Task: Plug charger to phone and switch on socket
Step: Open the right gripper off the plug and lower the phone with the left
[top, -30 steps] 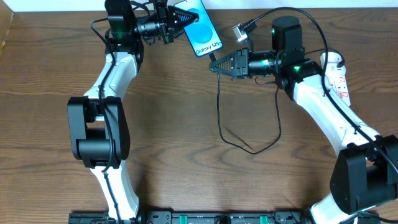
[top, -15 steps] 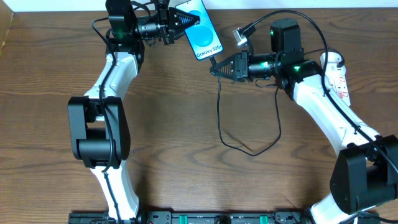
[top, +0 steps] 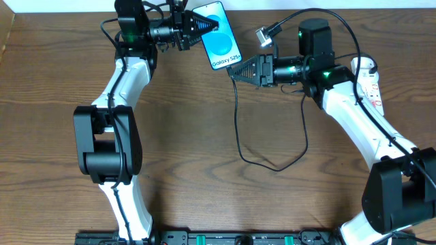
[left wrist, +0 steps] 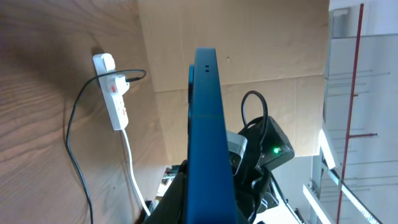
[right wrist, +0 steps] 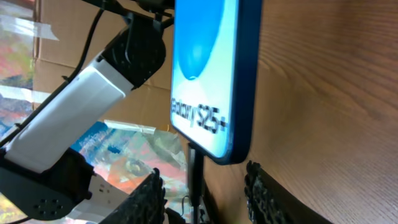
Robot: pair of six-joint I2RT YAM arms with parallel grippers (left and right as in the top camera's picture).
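The left gripper (top: 210,27) is closed on the phone (top: 222,37), clamping it by its upper end. The blue screen with the "Galaxy S25+" lettering faces up in the overhead view. From the left wrist the phone (left wrist: 208,124) shows edge-on, rising out from between the fingers. Its lower end is well clear of the table (top: 191,170).

The right gripper (top: 236,71) sits just below the phone's bottom edge, its tips pointing at it. Its jaws stand partly apart. In the right wrist view the two fingers (right wrist: 144,198) flank the charger's connector (right wrist: 194,171), and a gap shows on each side, so they do not appear to pinch it. The connector meets the middle of the phone's bottom edge and looks seated there, though the joint itself is blurred.

From that edge the charger (top: 236,116) hangs as a thin black cable. It runs away from the phone across the table, curls into a loop and climbs back toward the right arm.

The socket (top: 371,85) lies well to the right of the phone, partly under the right arm. The left wrist view shows it as a white strip (left wrist: 115,96) with a red switch, a plug and the black cable at its end.
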